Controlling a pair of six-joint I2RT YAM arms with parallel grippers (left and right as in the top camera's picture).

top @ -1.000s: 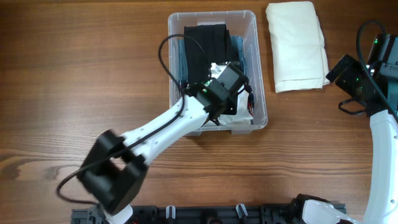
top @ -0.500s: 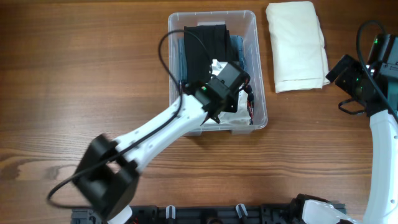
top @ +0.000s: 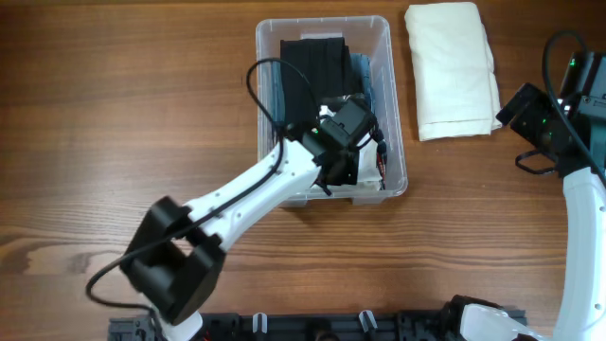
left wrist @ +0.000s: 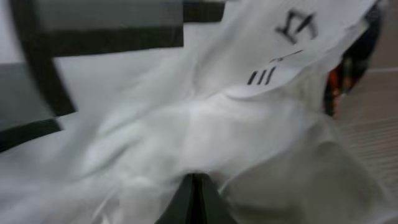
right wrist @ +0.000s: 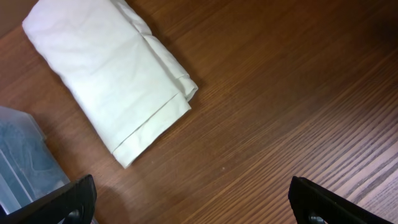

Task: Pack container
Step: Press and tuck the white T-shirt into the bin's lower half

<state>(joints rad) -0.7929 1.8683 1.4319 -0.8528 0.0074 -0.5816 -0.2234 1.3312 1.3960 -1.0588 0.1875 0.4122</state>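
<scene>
Clear rectangular plastic container around the left jaws — closed tight, tips at crumpled white cloth, right jaws spread wide, empty, well apart.

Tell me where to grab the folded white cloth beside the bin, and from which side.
Probably from above, with the open right gripper, pinching the cloth across its narrow width near the middle. It lies flat and long, with layered edges showing at its near end, so a mid-length pinch should keep the folds together.

The white cloth has black marks and three short lines on it, too blurry to read.
</scene>
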